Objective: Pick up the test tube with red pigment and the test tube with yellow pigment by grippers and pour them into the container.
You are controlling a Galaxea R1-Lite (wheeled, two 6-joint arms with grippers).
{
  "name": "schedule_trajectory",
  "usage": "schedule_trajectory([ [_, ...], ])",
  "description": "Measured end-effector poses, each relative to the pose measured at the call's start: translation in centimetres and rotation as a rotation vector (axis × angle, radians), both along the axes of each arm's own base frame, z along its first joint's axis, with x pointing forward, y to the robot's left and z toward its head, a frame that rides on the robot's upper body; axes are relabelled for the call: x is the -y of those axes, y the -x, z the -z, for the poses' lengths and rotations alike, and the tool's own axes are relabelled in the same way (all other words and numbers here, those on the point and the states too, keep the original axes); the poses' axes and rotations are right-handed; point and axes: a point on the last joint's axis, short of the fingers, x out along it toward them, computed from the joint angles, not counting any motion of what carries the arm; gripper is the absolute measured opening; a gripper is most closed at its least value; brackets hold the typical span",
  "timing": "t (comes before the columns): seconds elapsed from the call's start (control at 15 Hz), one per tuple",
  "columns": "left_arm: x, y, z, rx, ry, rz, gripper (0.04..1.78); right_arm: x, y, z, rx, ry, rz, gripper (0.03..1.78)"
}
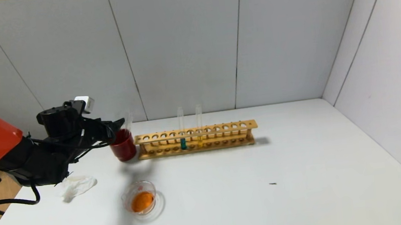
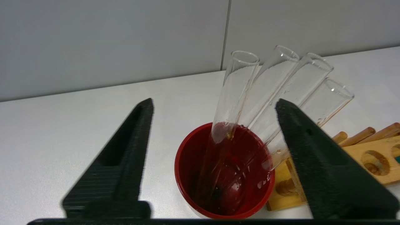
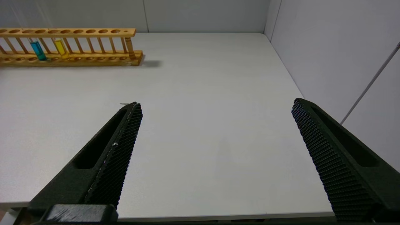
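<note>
Yellow tube: the test tube with yellow pigment (image 1: 199,125) stood upright in the wooden rack (image 1: 224,128), beside the teal tube (image 1: 181,128).
Left gripper (image 2: 214,131): fingers spread – empty, hovering at the red cup (image 1: 123,145) of used tubes, nearer the rack.
Right gripper (image 3: 215,125): spread wide, well apart from it.
Container (image 1: 142,200): held orange liquid – near side of the bench (image 1: 304,176).
Room: grey wall panels behind and to the right.

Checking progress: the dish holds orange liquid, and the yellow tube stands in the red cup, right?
Not quite. The dish holds orange liquid, but the yellow tube stands in the wooden rack, not the red cup, as the head view shows.
</note>
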Motion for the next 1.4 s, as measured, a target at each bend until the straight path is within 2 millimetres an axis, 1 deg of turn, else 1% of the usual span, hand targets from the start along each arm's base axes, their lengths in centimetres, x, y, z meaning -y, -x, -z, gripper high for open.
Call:
schedule_trajectory([
  [0.13,0.0,0.2,-1.0,0.021,0.000,0.001,1.65,0.0,0.0,0.0,0.000,0.000,0.000,1.75],
  [0.2,0.0,0.4,-1.7,0.035,-0.002,0.001,1.71,0.0,0.0,0.0,0.000,0.000,-0.001,1.75],
  [0.33,0.1,1.3,-3.7,0.054,-0.006,0.002,1.75,0.0,0.0,0.0,0.000,0.000,-0.001,1.75],
  [0.47,0.1,2.8,-5.7,0.053,-0.012,0.003,1.75,0.0,0.0,0.0,0.000,0.000,-0.001,1.75],
  [0.67,0.2,6.7,-9.1,0.071,-0.031,0.004,1.75,0.0,0.0,0.0,0.000,0.000,-0.001,1.75],
  [0.8,0.2,10.6,-11.5,0.117,-0.048,0.001,1.75,0.0,0.0,0.0,0.000,0.000,-0.001,1.75],
  [0.93,0.2,15.5,-13.5,0.172,-0.061,-0.012,1.75,0.0,0.0,0.0,0.000,0.000,-0.001,1.75],
  [1.07,0.3,21.1,-14.8,0.226,-0.069,-0.023,1.75,0.0,0.0,0.0,0.000,0.000,-0.001,1.75],
  [1.2,0.5,27.3,-15.5,0.280,-0.073,-0.029,1.75,0.0,0.0,0.0,0.000,0.000,-0.001,1.75],
  [1.27,0.5,30.3,-15.4,0.304,-0.074,-0.030,1.75,0.0,0.0,0.0,0.000,0.000,-0.001,1.75],
  [1.33,0.6,33.3,-15.0,0.326,-0.076,-0.031,1.75,0.0,0.0,0.0,0.000,0.000,-0.001,1.75],
  [1.4,0.7,36.0,-14.5,0.344,-0.077,-0.030,1.75,0.0,0.0,0.0,0.000,0.000,-0.001,1.75],
])
